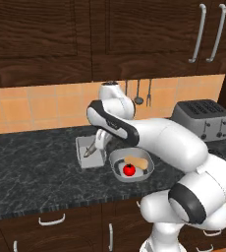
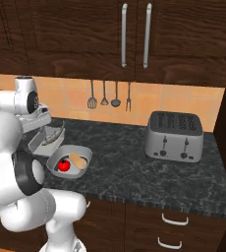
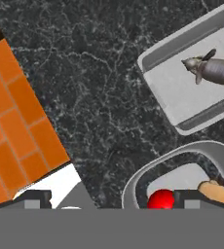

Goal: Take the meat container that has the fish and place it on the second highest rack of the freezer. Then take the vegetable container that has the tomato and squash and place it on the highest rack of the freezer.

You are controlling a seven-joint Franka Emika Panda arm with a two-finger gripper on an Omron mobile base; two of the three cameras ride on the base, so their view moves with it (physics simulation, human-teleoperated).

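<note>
I have the gripper (image 3: 109, 203) hovering above the dark table (image 1: 31, 167), its jaws spread wide and holding nothing. The fish (image 1: 90, 149) lies in its rectangular meat container (image 1: 83, 160), just beside the rounded vegetable container (image 1: 119, 156) holding the tomato (image 1: 129, 170) and squash (image 1: 137, 161). A toaster (image 1: 202, 119) stands well apart.

Dark wood cabinets (image 2: 85, 34) over orange tiles (image 1: 36, 106), black marbled counter (image 2: 129, 162)
</note>
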